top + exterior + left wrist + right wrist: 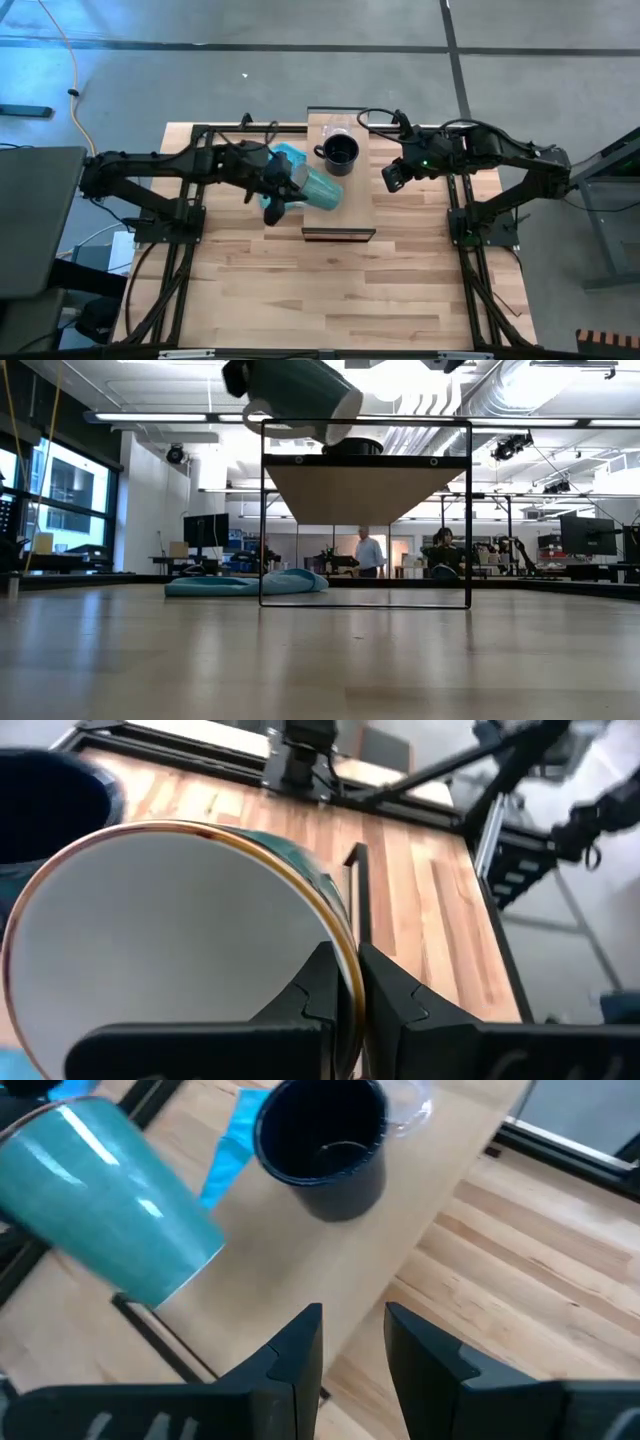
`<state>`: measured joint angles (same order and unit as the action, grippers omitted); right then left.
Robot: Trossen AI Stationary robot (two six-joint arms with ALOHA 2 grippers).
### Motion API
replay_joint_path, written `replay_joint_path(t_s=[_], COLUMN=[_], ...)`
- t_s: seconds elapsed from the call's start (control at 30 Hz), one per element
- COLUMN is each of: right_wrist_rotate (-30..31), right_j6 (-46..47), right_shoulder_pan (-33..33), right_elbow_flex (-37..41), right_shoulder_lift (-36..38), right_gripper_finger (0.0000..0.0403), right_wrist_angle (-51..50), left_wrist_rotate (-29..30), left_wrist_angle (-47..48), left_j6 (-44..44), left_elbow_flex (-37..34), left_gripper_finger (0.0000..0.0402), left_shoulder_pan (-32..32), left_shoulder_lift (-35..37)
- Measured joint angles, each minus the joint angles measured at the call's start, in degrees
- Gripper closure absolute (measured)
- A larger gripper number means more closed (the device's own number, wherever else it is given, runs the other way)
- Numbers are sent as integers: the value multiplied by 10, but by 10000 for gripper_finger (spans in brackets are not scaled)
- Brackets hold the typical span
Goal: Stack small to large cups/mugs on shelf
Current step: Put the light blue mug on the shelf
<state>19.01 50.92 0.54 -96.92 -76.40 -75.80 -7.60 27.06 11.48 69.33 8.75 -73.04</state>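
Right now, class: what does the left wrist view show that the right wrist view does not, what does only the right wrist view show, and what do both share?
Only the left wrist view shows the left gripper pinching the teal mug's rim, and the mug's white inside. Only the right wrist view shows the right gripper open and empty, and the clear glass cup behind the black mug. Both show the teal mug, the black mug, the teal cloth and the light-wood shelf.

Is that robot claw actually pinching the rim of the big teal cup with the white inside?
Touching. In the left wrist view the left gripper has its dark fingers closed on the rim of the teal, white-lined cup, one inside, one outside.
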Motion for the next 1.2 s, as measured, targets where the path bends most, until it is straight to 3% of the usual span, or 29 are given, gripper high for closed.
replay_joint_path(t_s=[0.23,0.5,0.77,1.2], right_wrist_rotate=[12,92,143,176], right_j6=[2,46,96,92], right_shoulder_pan=[1,27,69,97], right_elbow_flex=[0,0,0,0], right_shoulder_lift=[2,25,47,68], right_gripper_finger=[302,302,302,302], right_wrist_angle=[-32,-102,-142,-142], left_wrist_rotate=[16,50,48,70], left_wrist_angle=[108,243,312,431], left_j6=[-50,-81,-82,-72], left_elbow_flex=[134,275,346,464], left_gripper_finger=[394,394,394,394], left_shoulder_pan=[-22,-29,-30,-44], left_shoulder_lift=[-90,-183,-234,-322])
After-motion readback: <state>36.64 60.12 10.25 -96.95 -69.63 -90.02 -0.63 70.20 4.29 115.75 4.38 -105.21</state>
